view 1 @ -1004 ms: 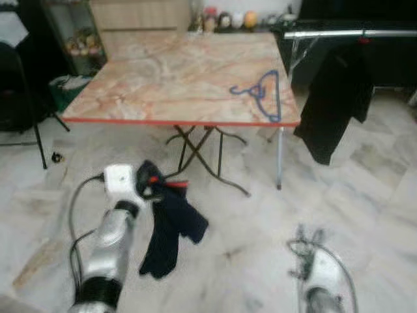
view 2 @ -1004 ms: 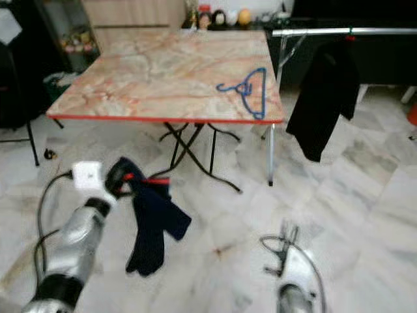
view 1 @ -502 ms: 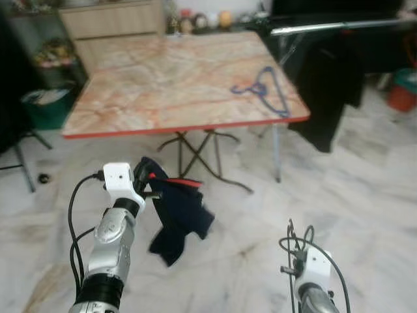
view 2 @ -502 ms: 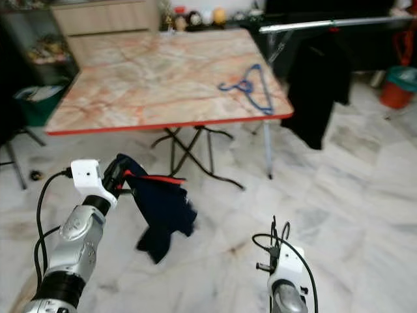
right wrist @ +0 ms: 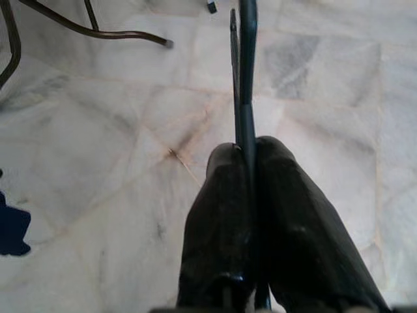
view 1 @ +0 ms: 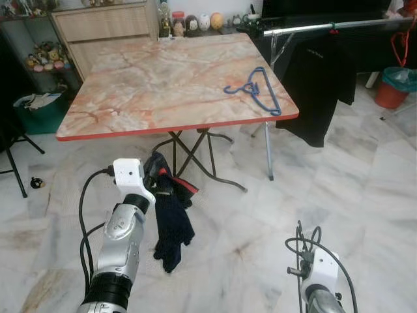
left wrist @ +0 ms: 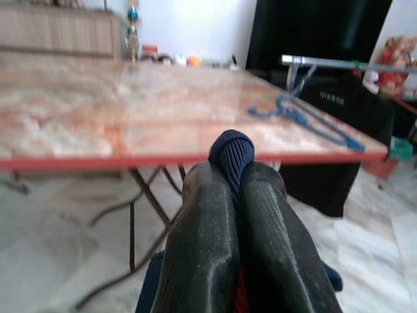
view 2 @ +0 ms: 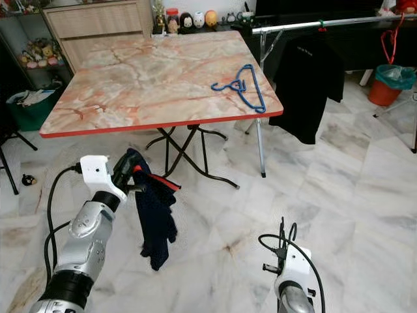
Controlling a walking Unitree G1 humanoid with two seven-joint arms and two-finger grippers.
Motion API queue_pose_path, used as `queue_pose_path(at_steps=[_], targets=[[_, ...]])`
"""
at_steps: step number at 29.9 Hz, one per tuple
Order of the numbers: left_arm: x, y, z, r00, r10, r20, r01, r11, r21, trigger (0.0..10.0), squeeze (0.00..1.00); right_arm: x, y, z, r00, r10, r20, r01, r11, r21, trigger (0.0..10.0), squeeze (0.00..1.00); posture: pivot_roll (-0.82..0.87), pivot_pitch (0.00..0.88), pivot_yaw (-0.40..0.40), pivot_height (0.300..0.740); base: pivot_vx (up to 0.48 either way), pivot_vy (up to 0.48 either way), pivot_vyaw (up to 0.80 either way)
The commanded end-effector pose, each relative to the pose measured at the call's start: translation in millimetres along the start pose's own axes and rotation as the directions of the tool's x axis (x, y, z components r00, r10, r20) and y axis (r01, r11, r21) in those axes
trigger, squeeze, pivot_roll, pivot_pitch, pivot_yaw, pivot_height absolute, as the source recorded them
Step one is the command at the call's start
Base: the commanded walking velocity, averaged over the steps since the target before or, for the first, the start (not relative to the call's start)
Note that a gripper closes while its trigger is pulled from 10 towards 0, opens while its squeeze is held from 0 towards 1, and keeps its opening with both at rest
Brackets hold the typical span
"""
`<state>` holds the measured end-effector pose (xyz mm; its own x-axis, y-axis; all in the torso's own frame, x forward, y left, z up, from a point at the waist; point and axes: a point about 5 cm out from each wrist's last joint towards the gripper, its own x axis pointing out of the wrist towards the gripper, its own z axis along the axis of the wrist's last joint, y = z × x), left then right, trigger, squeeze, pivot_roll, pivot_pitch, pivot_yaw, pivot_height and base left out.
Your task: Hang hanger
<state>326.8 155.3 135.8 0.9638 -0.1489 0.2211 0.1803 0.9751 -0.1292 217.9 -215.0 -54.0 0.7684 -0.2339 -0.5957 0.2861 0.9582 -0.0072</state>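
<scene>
Navy cloth hangs from our left gripper [view 1: 154,183], whose fingers [left wrist: 207,228] are pressed together on a fold of the garment [view 1: 172,222], with its red trim showing beside them. The rest of the garment droops toward the marble floor [view 1: 365,189]. Our right gripper [right wrist: 246,171] is low over the floor, its fingers closed on a thin dark rod that we cannot identify.

We judge the goal to be the rail [view 1: 326,27] well off to our right beyond the table [view 1: 150,78], where a black shirt [view 1: 313,85] already hangs. A blue hanger [view 1: 257,90] lies on the table near its right edge.

Our worry is the grip: we pinch only cloth, so the garment could slide out of our fingers as we walk. The dangling hem could also catch the table legs [view 1: 195,150] if we pass close. At the rail, the garment may meet the black shirt.
</scene>
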Motion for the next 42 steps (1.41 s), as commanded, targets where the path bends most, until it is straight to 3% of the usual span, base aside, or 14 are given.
queue_pose_path(at_steps=[1,16,42], targets=[[10.9,-0.7,26,0.995,-0.003,0.099,0.002,1.0,0.005,10.0,0.0,2.7,5.8,8,1.0,0.01,0.025,-0.01,1.0,-0.001,10.0,0.0,0.05,0.0,0.051,0.74,0.0,0.0,0.0],[25.5,-5.7,61,0.976,0.002,0.218,-0.002,1.0,-0.004,10.0,0.0,2.2,6.6,7,1.0,0.016,0.025,-0.016,1.0,-0.008,10.0,0.0,0.05,0.0,0.047,0.74,0.245,0.0,0.0],[26.9,-3.7,66,0.975,0.012,0.223,-0.01,1.0,-0.012,10.0,0.0,-1.6,-2.1,-4,1.0,0.014,-0.013,-0.014,1.0,-0.006,10.0,0.0,0.05,0.0,0.047,0.74,0.378,0.0,0.0]])
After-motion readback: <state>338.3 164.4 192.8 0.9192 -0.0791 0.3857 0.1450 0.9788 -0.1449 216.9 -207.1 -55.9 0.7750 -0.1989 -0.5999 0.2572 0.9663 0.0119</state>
